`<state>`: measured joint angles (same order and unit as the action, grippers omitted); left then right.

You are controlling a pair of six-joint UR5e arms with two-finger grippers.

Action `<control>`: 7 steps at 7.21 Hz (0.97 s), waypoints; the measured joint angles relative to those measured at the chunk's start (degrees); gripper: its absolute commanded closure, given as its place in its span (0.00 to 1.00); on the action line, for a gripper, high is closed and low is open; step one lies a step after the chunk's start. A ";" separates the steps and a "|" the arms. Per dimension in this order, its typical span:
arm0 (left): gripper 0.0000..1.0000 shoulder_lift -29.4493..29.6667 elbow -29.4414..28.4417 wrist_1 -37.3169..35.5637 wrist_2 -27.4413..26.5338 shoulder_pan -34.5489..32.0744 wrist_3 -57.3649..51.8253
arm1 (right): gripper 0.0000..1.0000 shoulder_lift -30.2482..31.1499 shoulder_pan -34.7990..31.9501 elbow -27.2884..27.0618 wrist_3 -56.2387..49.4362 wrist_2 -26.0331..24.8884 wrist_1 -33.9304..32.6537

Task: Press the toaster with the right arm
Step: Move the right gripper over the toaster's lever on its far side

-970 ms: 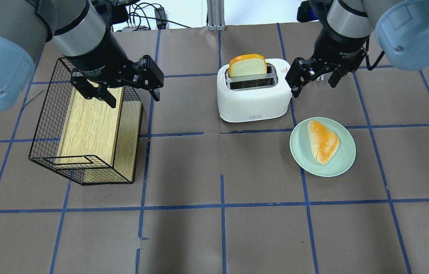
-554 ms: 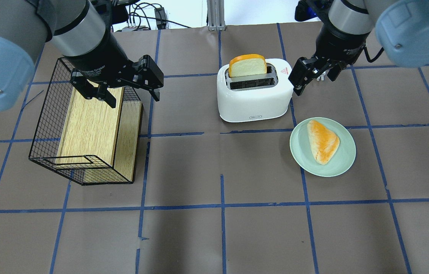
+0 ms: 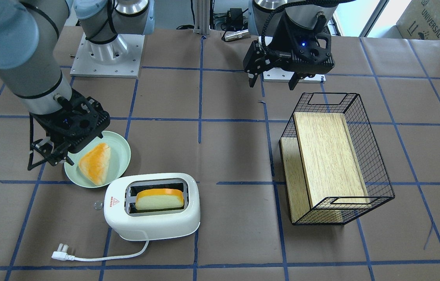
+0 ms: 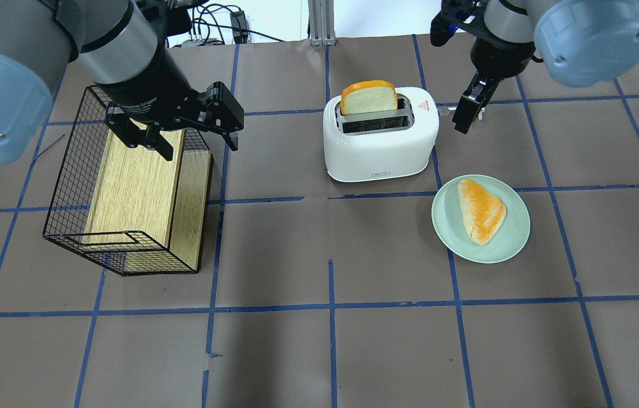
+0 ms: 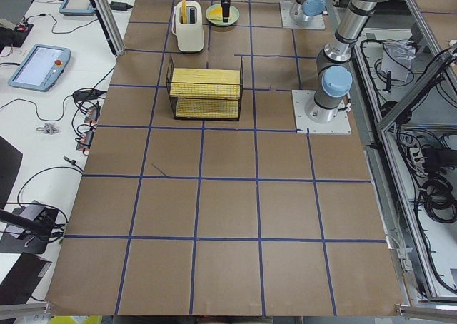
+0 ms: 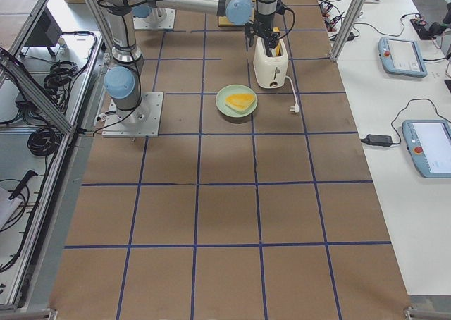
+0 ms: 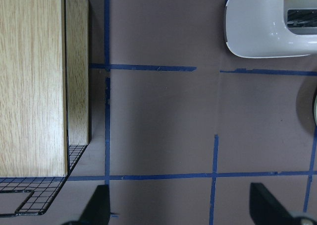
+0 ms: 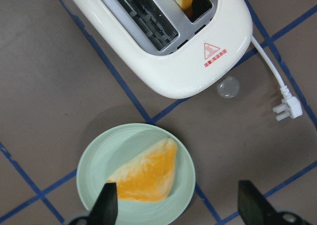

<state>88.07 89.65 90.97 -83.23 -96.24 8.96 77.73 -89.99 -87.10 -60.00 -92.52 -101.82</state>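
The white toaster point(image 4: 379, 148) stands on the table with a slice of toast point(image 4: 368, 97) sticking up from its far slot. Its red triangle sticker point(image 4: 424, 105) is at its right end, and a small clear knob point(image 4: 443, 111) shows beside that end. My right gripper point(image 4: 465, 116) hangs open just right of that end, apart from the toaster. In the right wrist view point(image 8: 178, 210) its fingers are spread wide above the plate, with the toaster point(image 8: 168, 36) ahead. My left gripper point(image 4: 183, 136) is open and empty over the wire basket.
A pale green plate point(image 4: 449, 232) with a piece of bread point(image 4: 481, 209) lies in front of the right gripper. A black wire basket point(image 4: 70, 187) holding a wooden block point(image 4: 132, 187) stands at the left. The toaster's cord and plug point(image 3: 61, 256) lie on its far side.
My right gripper has drawn back from the toaster's right end, shifted right and toward the far side, and turned its wrist. The toast stays up. The left arm has not moved.
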 measured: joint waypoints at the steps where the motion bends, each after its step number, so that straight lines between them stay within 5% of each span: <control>1: 0.00 0.00 0.00 0.00 0.00 0.00 0.00 | 0.85 -1.35 0.00 0.20 -7.17 -1.50 -3.28; 3: 0.00 -0.03 0.00 0.00 0.00 0.00 0.00 | 0.92 -3.31 -0.10 0.39 -16.58 -3.46 -8.49; 7: 0.00 0.00 0.00 0.00 0.00 0.00 0.00 | 0.95 -6.49 0.02 -0.12 -24.32 3.13 -11.74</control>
<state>88.06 89.65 90.97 -83.23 -96.24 8.96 71.24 -89.96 -87.22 -84.32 -89.39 -113.56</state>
